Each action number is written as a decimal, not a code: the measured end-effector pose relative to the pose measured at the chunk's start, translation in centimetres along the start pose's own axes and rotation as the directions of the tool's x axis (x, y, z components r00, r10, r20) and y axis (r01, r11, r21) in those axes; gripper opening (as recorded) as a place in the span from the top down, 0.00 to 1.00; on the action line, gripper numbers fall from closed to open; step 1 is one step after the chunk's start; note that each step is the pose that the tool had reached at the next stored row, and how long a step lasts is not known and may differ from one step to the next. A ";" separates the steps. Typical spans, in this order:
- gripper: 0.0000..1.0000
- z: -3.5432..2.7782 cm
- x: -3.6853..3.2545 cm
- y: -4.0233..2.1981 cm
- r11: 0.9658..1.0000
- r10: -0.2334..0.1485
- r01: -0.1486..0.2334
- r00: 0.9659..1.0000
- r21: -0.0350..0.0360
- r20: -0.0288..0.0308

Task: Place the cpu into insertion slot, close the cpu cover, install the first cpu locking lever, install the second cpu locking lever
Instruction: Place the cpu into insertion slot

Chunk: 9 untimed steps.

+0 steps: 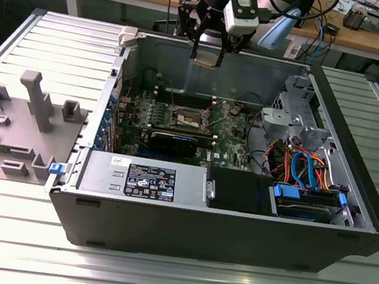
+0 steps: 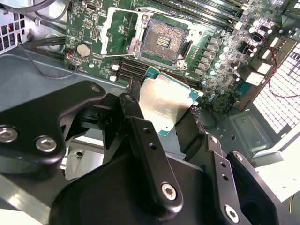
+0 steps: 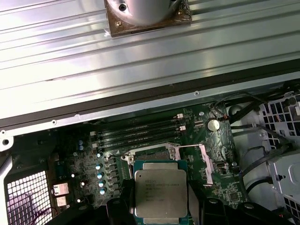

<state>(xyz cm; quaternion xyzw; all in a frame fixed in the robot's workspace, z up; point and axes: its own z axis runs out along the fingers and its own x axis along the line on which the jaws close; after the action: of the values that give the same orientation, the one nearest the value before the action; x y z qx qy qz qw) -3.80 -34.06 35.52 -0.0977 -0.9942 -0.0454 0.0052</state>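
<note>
Cpu cover (image 2: pixel 107 33): swung open beside the insertion slot (image 2: pixel 164 40), which lies bare.
Cpu (image 2: pixel 161 101): clamped by its edges in the gripper (image 2: pixel 164 108), well above the slot (not yet seated).
Hazard: a tilted or misoriented descent could damage the slot.

The cpu (image 2: pixel 164 105) has a glossy silvery metal top; the table (image 1: pixel 153 280) is ribbed, satin metal.
</note>
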 end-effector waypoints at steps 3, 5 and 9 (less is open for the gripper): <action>0.45 0.00 0.00 0.00 1.000 0.002 -0.002 1.000 0.000 0.000; 0.45 0.00 0.00 0.00 1.000 0.003 -0.003 1.000 0.000 0.000; 0.45 0.00 0.00 0.00 1.000 0.006 -0.006 1.000 0.000 0.001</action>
<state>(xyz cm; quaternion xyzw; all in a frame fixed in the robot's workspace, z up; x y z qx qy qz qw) -3.80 -34.06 35.52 -0.1009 -0.9939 -0.0454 0.0051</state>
